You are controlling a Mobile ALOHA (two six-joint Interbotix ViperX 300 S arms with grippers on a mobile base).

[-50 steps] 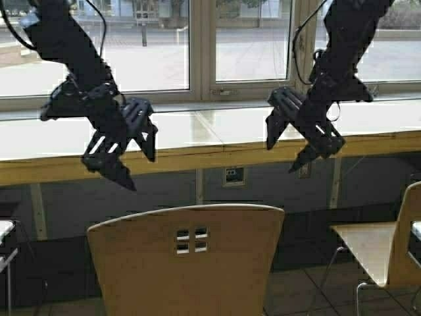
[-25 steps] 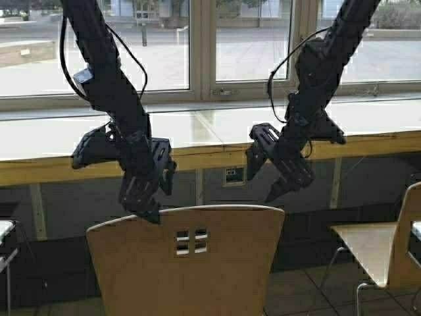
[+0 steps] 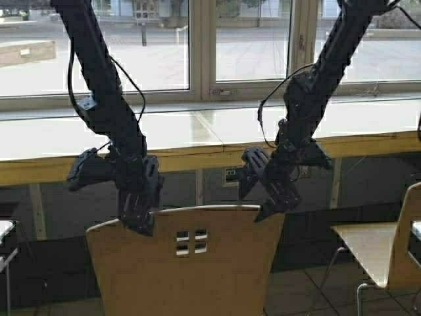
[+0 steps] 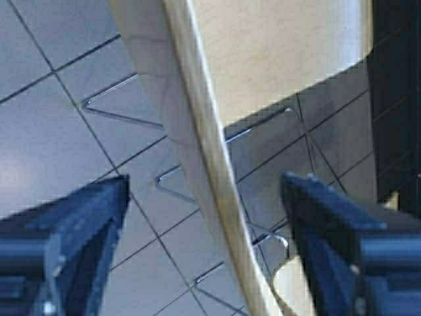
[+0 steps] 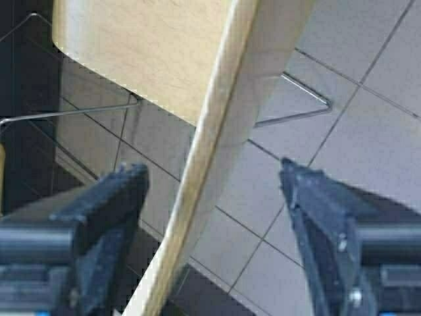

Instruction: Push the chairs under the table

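A tan plywood chair (image 3: 197, 263) with four small square cut-outs stands in front of me, its back toward me. It faces the long pale table (image 3: 197, 155) under the window. My left gripper (image 3: 139, 222) is open and straddles the top edge of the chair back near its left end. In the left wrist view that edge (image 4: 217, 191) runs between the spread fingers of the left gripper (image 4: 204, 181). My right gripper (image 3: 254, 201) is open astride the same edge near its right end. In the right wrist view the edge (image 5: 197, 164) crosses the open right gripper (image 5: 214, 168). A second chair (image 3: 385, 247) stands at the right.
Thin table legs (image 3: 199, 186) and a wall socket (image 3: 233, 176) show below the table top, in front of a dark wall. A white tabletop corner (image 3: 5, 230) pokes in at the far left. Grey floor tiles (image 4: 52, 151) lie beneath the chair's chrome legs.
Both arms have come down and inward from above the table's edge to the chair back. Their open grippers now sit over its top edge. The chair has not shifted.
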